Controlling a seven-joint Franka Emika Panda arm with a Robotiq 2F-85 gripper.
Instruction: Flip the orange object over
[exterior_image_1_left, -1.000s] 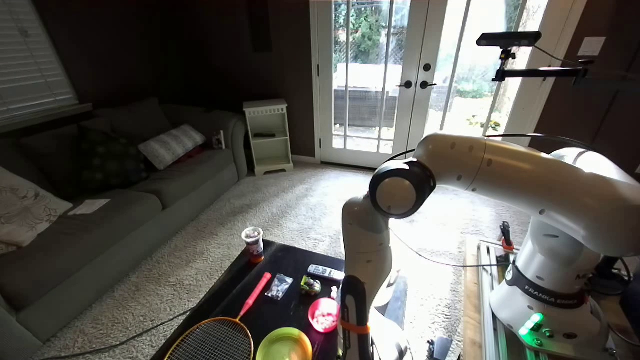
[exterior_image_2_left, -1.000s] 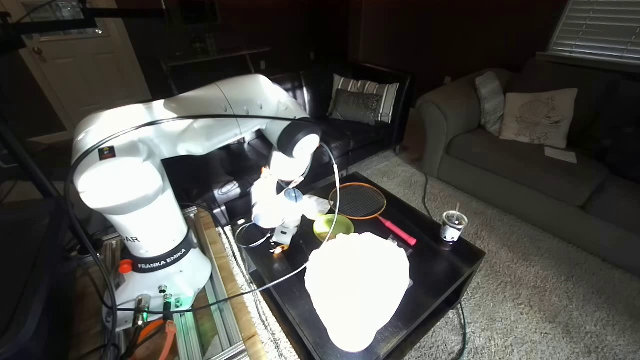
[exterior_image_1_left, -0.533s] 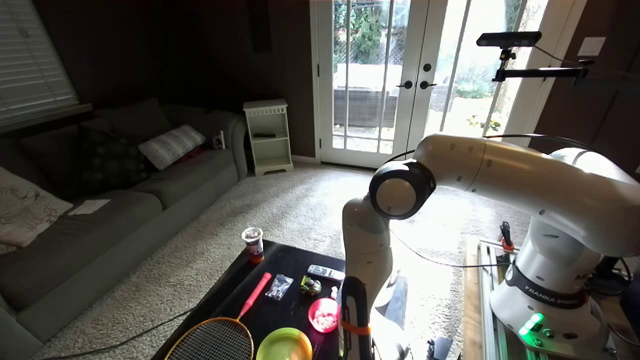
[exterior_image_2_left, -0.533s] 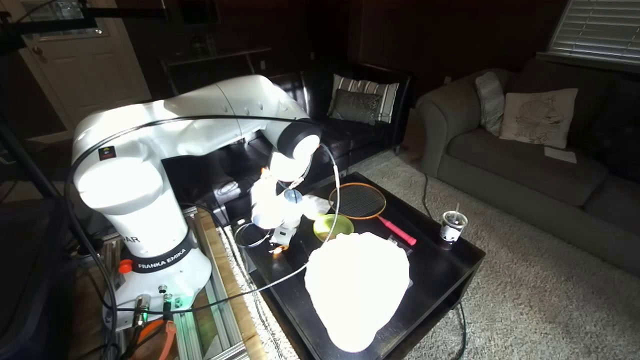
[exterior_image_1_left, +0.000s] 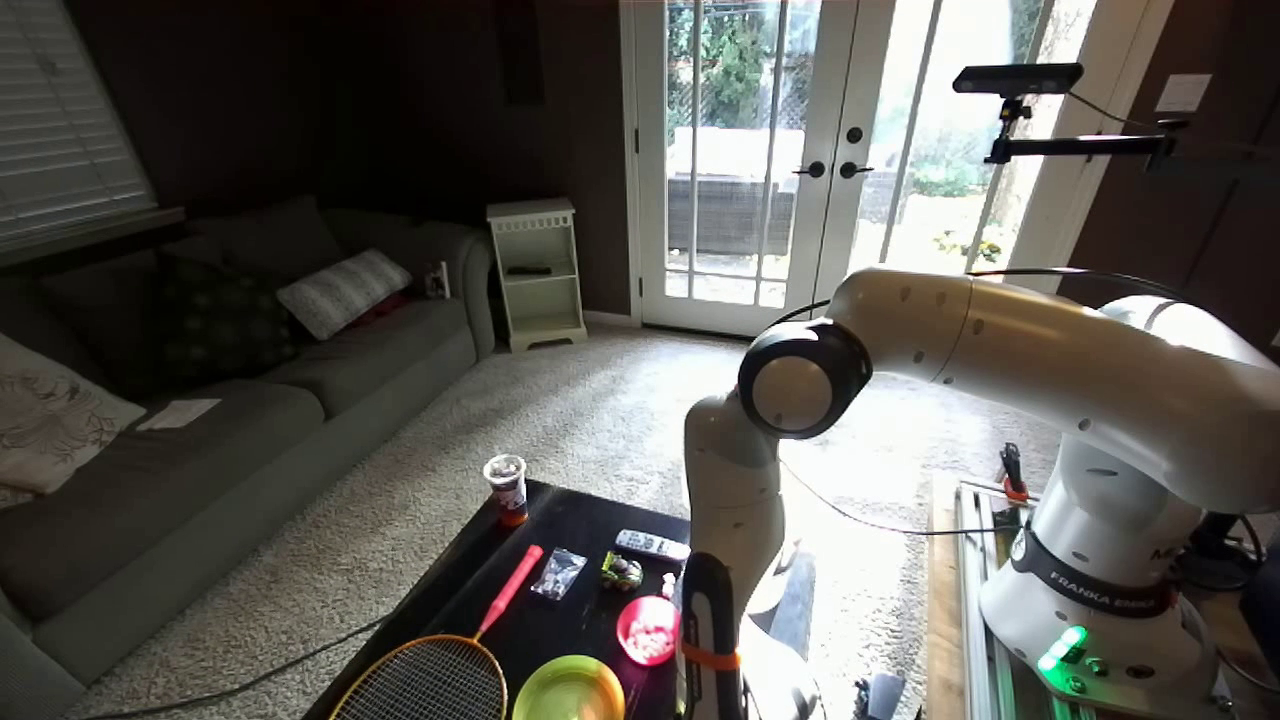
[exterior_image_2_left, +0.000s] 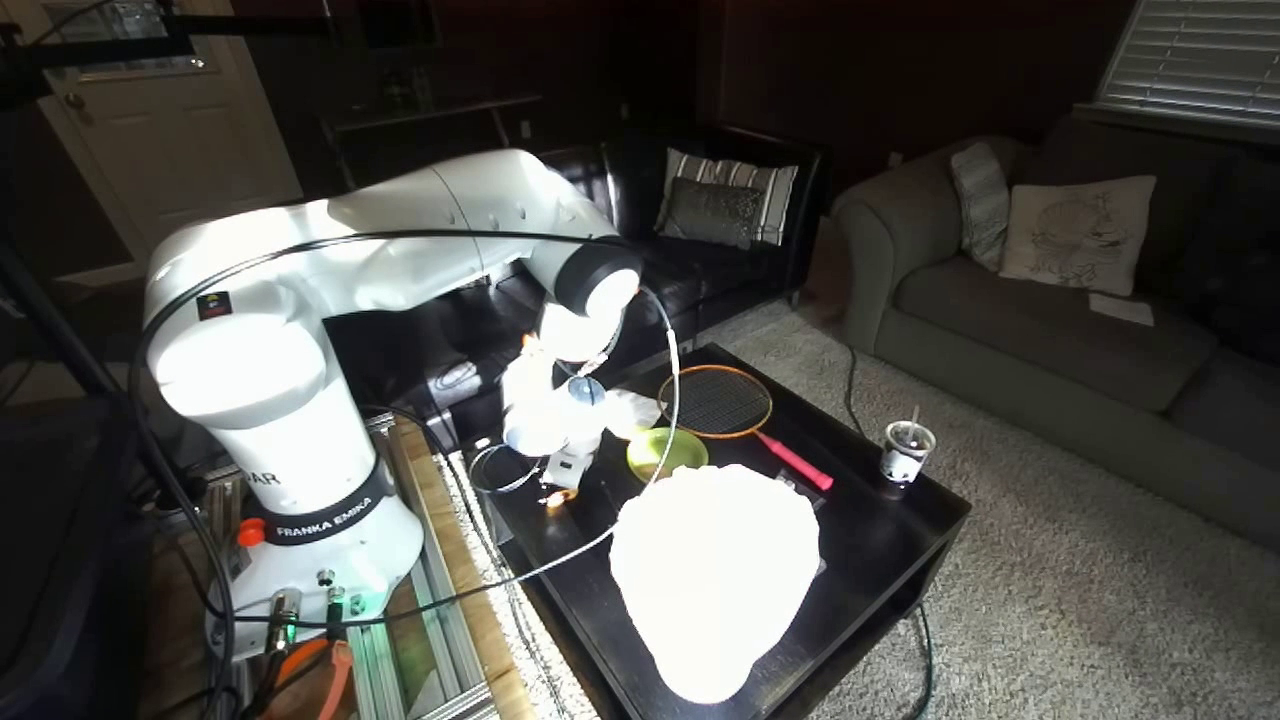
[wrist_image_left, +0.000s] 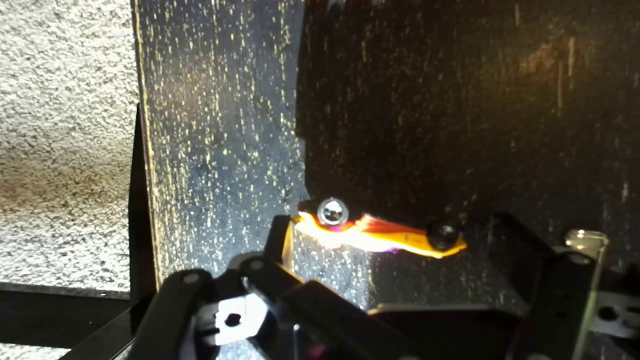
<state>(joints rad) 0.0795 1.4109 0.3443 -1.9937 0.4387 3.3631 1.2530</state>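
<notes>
Over the last 1 s, the arm (exterior_image_1_left: 910, 320) has shifted very slightly at most.

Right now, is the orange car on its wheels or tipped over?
Tipped on its side: the wrist view, from above, shows the orange car with two wheels face-on.

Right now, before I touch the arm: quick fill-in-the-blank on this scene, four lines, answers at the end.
1. The gripper is not shut but ____.
2. In the wrist view, the orange toy car appears ____ the two fingers.
3. The cup is not tipped over but ____.
4. Of the racket head and the racket handle, the one nearer the cup is the ____.

Missing words: open; between; upright; handle.
</notes>
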